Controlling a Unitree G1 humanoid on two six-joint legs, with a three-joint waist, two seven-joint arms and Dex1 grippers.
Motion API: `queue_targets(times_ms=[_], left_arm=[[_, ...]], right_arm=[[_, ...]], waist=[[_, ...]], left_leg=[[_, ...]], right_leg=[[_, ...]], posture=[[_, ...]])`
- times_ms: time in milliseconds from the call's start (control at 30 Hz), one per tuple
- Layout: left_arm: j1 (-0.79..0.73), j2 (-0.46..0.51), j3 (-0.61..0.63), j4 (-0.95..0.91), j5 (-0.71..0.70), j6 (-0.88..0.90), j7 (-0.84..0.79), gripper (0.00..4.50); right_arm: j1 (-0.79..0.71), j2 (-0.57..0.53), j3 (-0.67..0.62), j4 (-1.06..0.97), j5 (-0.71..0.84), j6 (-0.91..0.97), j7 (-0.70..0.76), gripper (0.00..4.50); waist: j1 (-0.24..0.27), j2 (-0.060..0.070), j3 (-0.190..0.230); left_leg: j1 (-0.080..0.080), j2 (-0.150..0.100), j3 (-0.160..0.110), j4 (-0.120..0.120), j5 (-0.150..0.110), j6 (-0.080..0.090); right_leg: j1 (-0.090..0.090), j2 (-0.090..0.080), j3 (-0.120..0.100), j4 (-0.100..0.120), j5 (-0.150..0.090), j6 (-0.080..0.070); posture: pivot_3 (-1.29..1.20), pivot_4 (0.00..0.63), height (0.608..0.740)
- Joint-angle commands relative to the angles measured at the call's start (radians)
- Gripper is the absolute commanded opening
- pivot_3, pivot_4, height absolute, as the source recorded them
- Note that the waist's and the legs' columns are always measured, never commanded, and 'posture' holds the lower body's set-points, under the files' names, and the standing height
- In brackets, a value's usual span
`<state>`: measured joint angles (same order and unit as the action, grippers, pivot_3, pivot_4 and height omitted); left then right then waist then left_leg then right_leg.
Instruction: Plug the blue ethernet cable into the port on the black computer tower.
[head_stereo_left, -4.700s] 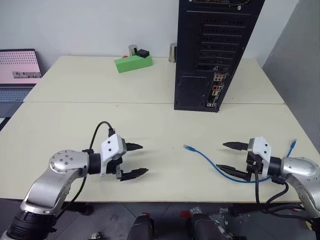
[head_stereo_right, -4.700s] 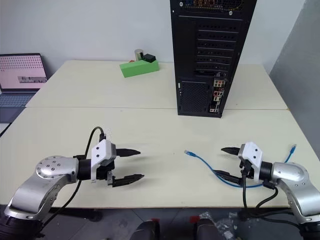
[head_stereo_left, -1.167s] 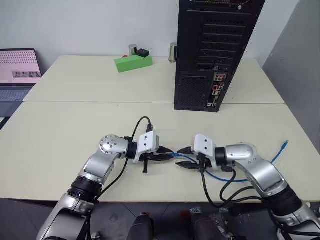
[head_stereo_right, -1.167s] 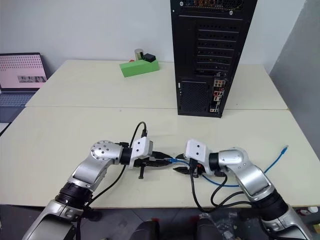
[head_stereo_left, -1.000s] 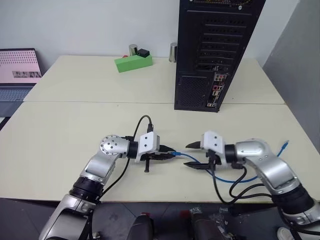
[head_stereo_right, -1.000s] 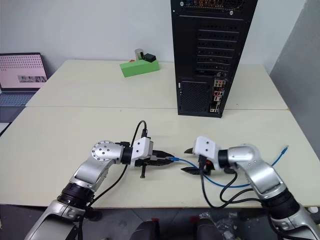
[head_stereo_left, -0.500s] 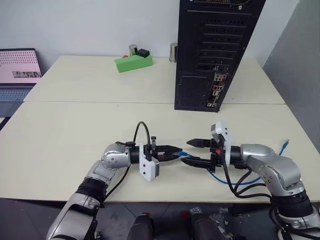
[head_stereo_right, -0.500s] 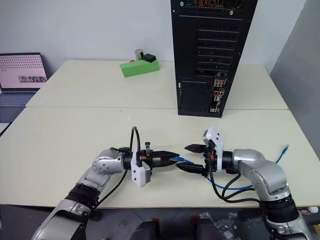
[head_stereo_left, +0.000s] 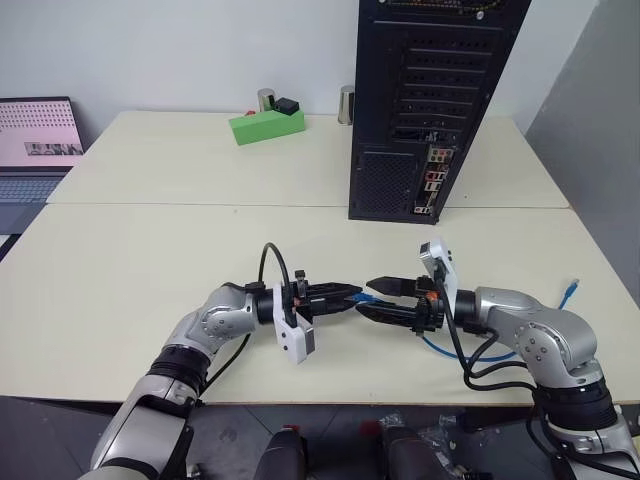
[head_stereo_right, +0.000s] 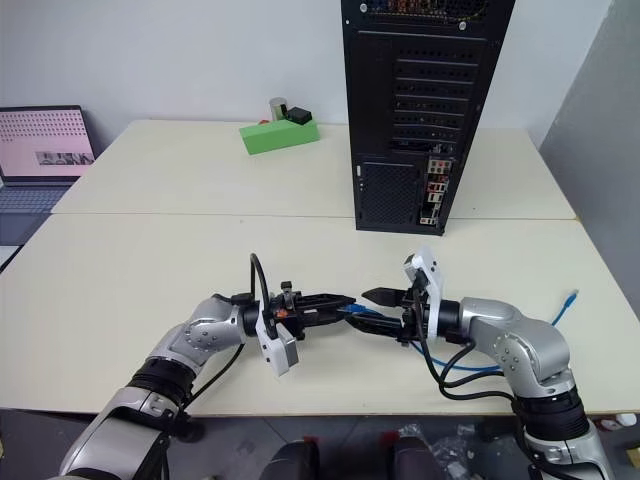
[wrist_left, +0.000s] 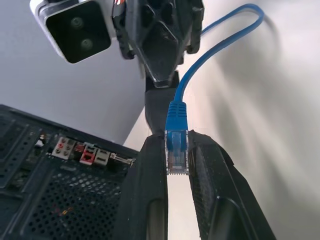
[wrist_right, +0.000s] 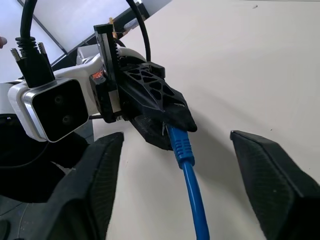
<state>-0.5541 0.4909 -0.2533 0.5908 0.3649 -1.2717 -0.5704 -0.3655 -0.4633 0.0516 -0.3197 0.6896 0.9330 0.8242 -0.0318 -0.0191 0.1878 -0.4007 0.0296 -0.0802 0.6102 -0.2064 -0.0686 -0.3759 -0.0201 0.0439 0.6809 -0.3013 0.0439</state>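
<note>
Blue ethernet cable (wrist_left: 176, 131): plug clamped between closed left gripper (wrist_left: 176, 165) fingers; right gripper (wrist_right: 175, 165) open, straddling cord, not gripping.

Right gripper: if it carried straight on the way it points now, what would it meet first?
Probably the left gripper, shut on the blue cable's plug directly ahead; the right gripper's open fingers sit either side of that cable.

Cream table (head_stereo_left: 150, 250) bears black computer tower (head_stereo_left: 425, 100), green block (head_stereo_left: 265, 125).

A lab or office: pale surface (head_stereo_left: 150, 170), black computer tower (head_stereo_left: 425, 100), open laptop (head_stereo_left: 35, 140), bare white wall (head_stereo_left: 180, 50).
</note>
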Motion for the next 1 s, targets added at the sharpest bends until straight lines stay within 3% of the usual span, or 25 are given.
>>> queue_targets(times_ms=[33, 400, 600, 667, 833, 1000], left_arm=[[-0.015, 0.012, -0.003, -0.010, 0.016, -0.015, 0.051, 0.32], [-0.008, 0.021, -0.022, -0.041, 0.037, -0.006, 0.108, 0.32], [-0.006, 0.016, -0.012, -0.059, 0.046, 0.014, 0.142, 0.32], [-0.007, 0.017, -0.021, -0.060, 0.037, 0.032, 0.136, 1.03], [-0.006, 0.033, -0.058, -0.061, -0.019, 0.087, 0.093, 1.88], [0.040, 0.038, -0.062, -0.095, -0.226, 0.283, -0.015, 2.81]], right_arm=[[-0.013, 0.000, -0.010, -0.013, 0.018, -0.007, -0.009, 2.43], [-0.026, 0.009, -0.017, -0.001, 0.036, 0.001, -0.019, 0.10], [-0.047, 0.008, -0.030, 0.019, 0.067, 0.028, -0.017, 0.00], [-0.057, 0.008, -0.036, 0.026, 0.084, 0.043, -0.016, 0.00], [-0.071, -0.005, -0.033, 0.040, 0.094, 0.059, -0.004, 0.00], [-0.069, -0.006, -0.049, 0.049, 0.077, 0.041, -0.033, 0.00]], waist=[[0.000, 0.000, 0.000], [0.000, 0.000, 0.000], [0.000, 0.000, 0.000], [0.000, 0.000, 0.000], [0.000, 0.000, 0.000], [-0.001, 0.000, 0.000]], left_leg=[[0.000, 0.000, 0.000, 0.000, 0.000, 0.000], [0.000, 0.000, 0.000, 0.000, 0.000, 0.000], [0.000, 0.000, 0.000, 0.000, 0.000, 0.000], [0.000, 0.000, 0.000, 0.000, 0.000, 0.000], [0.000, 0.000, 0.000, 0.000, 0.000, 0.000], [0.000, 0.000, 0.000, 0.000, 0.000, 0.000]], right_leg=[[0.000, 0.000, 0.000, 0.000, 0.000, 0.000], [0.000, 0.000, 0.000, 0.000, 0.000, 0.000], [0.000, 0.000, 0.000, 0.000, 0.000, 0.000], [0.000, 0.000, 0.000, 0.000, 0.000, 0.000], [0.000, 0.000, 0.000, 0.000, 0.000, 0.000], [0.000, 0.000, 0.000, 0.000, 0.000, 0.000]], posture=[[0.00, 0.150, 0.740], [0.00, 0.150, 0.740], [0.00, 0.150, 0.740], [0.00, 0.150, 0.740], [0.00, 0.150, 0.740], [0.00, 0.150, 0.740]])
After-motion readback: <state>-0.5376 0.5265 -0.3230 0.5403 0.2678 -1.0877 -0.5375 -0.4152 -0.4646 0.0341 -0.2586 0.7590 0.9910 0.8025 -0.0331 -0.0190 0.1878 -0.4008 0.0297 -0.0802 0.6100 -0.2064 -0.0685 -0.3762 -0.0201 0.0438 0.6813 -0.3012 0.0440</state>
